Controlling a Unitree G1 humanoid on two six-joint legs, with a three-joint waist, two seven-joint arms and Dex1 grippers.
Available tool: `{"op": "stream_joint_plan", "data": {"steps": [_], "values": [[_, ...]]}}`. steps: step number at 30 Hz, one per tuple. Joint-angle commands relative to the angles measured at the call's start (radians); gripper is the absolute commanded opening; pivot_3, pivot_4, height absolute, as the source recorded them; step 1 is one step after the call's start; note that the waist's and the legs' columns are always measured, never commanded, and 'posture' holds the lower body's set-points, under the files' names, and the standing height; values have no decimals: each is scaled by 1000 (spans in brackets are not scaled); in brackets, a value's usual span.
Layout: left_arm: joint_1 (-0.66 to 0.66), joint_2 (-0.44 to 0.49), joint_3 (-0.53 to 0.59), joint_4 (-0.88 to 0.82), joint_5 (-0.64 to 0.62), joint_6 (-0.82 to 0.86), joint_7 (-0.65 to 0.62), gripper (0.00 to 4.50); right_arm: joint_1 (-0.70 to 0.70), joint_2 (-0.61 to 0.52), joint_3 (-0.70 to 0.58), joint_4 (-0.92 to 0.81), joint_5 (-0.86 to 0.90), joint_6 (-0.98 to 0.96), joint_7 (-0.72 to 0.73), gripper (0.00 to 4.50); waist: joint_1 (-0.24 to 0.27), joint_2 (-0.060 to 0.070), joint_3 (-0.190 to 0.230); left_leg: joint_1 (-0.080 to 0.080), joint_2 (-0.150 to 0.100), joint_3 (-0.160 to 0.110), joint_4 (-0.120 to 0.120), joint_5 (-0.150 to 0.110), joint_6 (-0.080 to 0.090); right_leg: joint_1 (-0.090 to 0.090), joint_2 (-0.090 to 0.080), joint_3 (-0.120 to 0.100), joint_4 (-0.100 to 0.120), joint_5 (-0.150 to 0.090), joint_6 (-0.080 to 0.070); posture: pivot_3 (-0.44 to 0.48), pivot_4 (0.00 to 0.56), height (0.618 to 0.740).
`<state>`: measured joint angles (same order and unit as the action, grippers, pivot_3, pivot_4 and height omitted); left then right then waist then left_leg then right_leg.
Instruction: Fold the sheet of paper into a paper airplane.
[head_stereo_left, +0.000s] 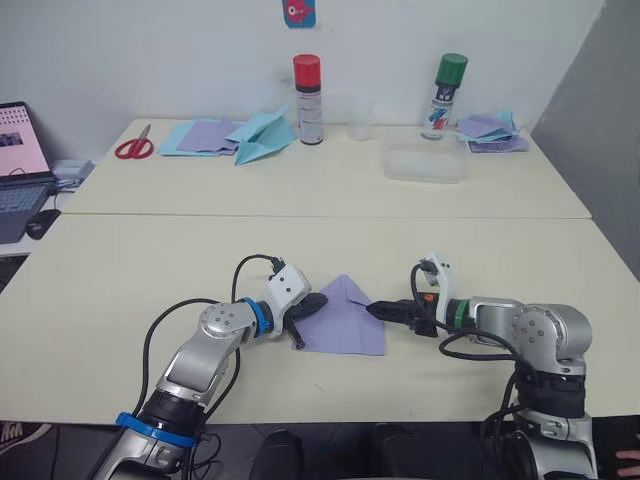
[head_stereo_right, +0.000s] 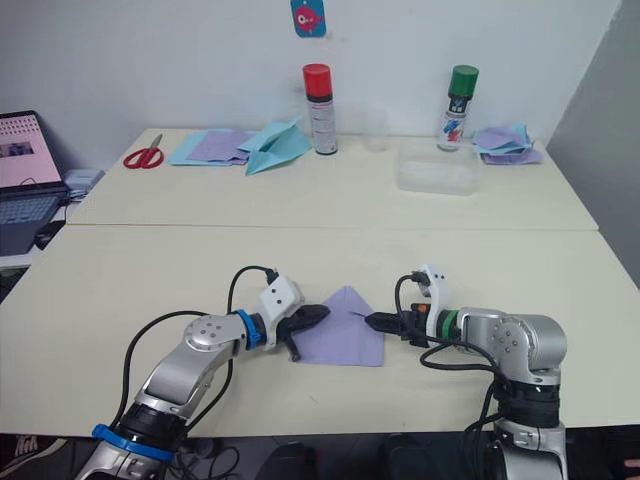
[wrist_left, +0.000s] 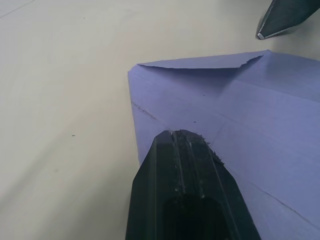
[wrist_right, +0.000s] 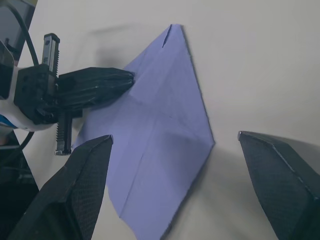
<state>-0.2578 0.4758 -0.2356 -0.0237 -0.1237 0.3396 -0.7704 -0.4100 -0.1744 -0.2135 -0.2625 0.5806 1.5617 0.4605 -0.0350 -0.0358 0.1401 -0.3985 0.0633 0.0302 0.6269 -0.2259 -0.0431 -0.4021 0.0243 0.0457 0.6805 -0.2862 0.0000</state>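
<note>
Lavender-purple, the sheet of paper (head_stereo_left: 345, 318) lies flat on the near part of the cream table (head_stereo_left: 300, 250), between the two grippers. Its two far corners are folded in, giving it a point that aims toward the far side, while its near edge stays straight and wide.

From the left, the left gripper (head_stereo_left: 312, 303) reaches over the sheet's left edge; its black fingers (wrist_left: 187, 165) are pressed together and their tips bear down on the paper near the left fold. From the right, the right gripper (head_stereo_left: 378, 309) points at the sheet's right corner, and in its wrist view its fingers (wrist_right: 82, 175) are spread wide apart, one over the sheet's near portion and the other over bare table just past the right corner, gripping nothing.

Along the far edge of the table sit red scissors (head_stereo_left: 133, 147), a stack of light blue and purple sheets (head_stereo_left: 200, 136) with a light blue paper airplane (head_stereo_left: 262, 136), a red-capped spray can (head_stereo_left: 308, 85), a green-capped spray can (head_stereo_left: 443, 96), a clear plastic container (head_stereo_left: 424, 162) and more folded papers (head_stereo_left: 490, 130) at far right. A laptop (head_stereo_left: 20, 165) stands at far left.
</note>
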Motion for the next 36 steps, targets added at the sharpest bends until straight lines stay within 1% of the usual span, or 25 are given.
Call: {"op": "stream_joint_plan", "data": {"steps": [1, 11, 18, 19, 20, 21, 24, 25, 28, 29, 30, 36], "values": [[22, -8, -29, 29, 25, 26, 4, 0, 4, 29, 28, 42, 20, 53, -13, 4191, -1, 0, 0, 0, 0, 0, 0, 0, 0, 0, 0, 0, 0, 0, 0, 0, 150, 740], [29, -15, -20, 30, 28, 26, 9, 0, -22, 36, 40, 81, 135, 53, -40, 4191, -1, 1, 0, 0, 0, 0, 0, 0, 0, 0, 0, 0, 0, 0, 0, 0, 150, 740], [35, -14, -16, 25, 26, 28, 17, 0, -42, 46, -5, 117, 216, 53, -103, 4191, -1, 1, 0, -1, 0, 0, -1, 0, 0, -1, 0, 0, 0, 0, 0, 0, 150, 740], [36, -13, -16, 25, 26, 27, 18, 0, -45, 48, -14, 122, 226, 53, -115, 3827, -1, 1, 0, -1, 0, 0, -1, 0, 0, -1, 0, 0, 0, 0, 0, 0, 150, 740], [36, -13, -16, 24, 26, 28, 18, 0, -48, 50, -27, 127, 239, 53, -127, 3649, -1, 1, 0, -1, 0, 0, -1, 0, 0, -1, 0, 0, 0, 0, 0, 0, 150, 740], [36, -13, -16, 24, 26, 28, 19, 0, -51, 52, -40, 133, 251, 53, -140, 3327, -1, 1, 1, -2, 0, 0, -1, 0, 0, -2, 0, 1, 0, 0, 0, 0, 150, 740], [36, -13, -15, 25, 26, 27, 19, 0, -64, 66, -85, 154, 295, 53, -188, 2212, -1, 2, 2, -2, 0, 1, -1, 0, 0, -2, 0, 1, 0, 0, 0, 0, 150, 740], [36, -13, -15, 26, 26, 27, 19, 0, -66, 69, -95, 160, 307, 53, -204, 1778, -1, 3, 2, -2, 0, 1, -1, 0, 0, -2, 0, 1, 0, 0, 0, 0, 150, 740], [32, -12, -15, 30, 27, 25, 17, 0, -79, 86, -135, 180, 337, 53, -255, 754, -1, 3, 2, -2, 0, 1, -1, 0, 0, -2, 0, 1, 0, 0, 0, 0, 150, 740], [32, -11, -14, 31, 27, 23, 16, 0, -82, 88, -143, 184, 349, 53, -268, 333, -1, 3, 2, -2, 0, 1, -1, 0, 0, -2, 0, 1, 0, 0, 0, 0, 150, 740], [31, -10, -14, 32, 27, 23, 15, 0, -84, 89, -147, 187, 362, 53, -280, 42, -1, 3, 2, -2, 0, 1, -1, 0, 0, -2, 0, 1, 0, 0, 0, 0, 150, 740], [28, -6, -13, 36, 27, 21, 9, 0, -89, 88, -154, 189, 442, 53, -320, 42, -6, 3, 3, -3, 0, 1, -1, 0, 0, -2, 0, 1, -1, 0, 0, 0, 150, 740]]}}
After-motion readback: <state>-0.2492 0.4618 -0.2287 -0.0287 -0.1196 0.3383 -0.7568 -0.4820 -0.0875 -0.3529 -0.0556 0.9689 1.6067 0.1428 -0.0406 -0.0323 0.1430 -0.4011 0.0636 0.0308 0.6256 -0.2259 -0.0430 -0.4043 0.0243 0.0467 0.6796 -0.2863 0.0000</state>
